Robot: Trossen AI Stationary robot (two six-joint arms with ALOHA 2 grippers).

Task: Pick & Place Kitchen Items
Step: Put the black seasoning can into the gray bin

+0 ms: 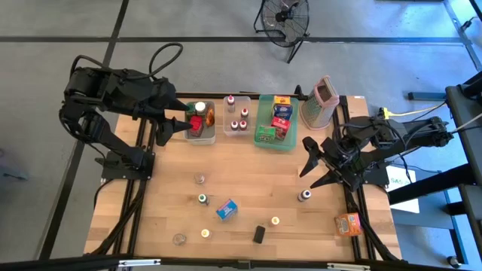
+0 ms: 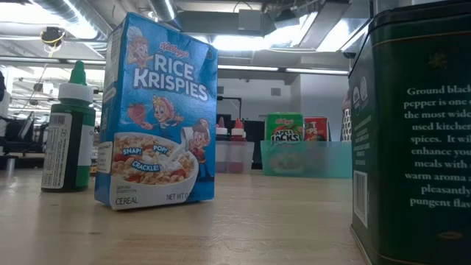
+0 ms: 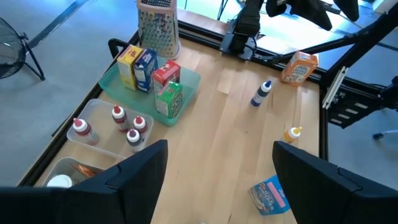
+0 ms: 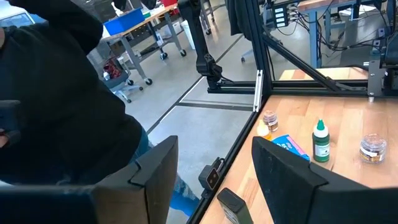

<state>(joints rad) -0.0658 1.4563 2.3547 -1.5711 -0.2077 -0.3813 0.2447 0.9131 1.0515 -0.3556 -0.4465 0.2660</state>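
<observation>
Kitchen items lie loose on the wooden table: a blue cereal box point(image 1: 226, 208), a dark tin point(image 1: 258, 234), a green-capped bottle point(image 1: 202, 199), a blue-capped bottle point(image 1: 304, 196), an orange box point(image 1: 348, 223) and small jars point(image 1: 199, 178). My left gripper point(image 1: 183, 123) hangs open beside the far-left clear bin point(image 1: 202, 137), nothing between its fingers point(image 3: 140, 177). My right gripper point(image 1: 315, 160) stands open above the table's right side, also holding nothing; its wrist view shows the cereal box point(image 4: 289, 146) and green-capped bottle point(image 4: 320, 142) standing on the table.
A second clear bin point(image 1: 238, 132) holds red-capped bottles. The green tray point(image 1: 265, 143) holds small boxes. A pinkish grater point(image 1: 322, 102) stands at the far right. A person in dark clothes point(image 4: 56, 93) is beside the table's near edge. Bare wood lies mid-table.
</observation>
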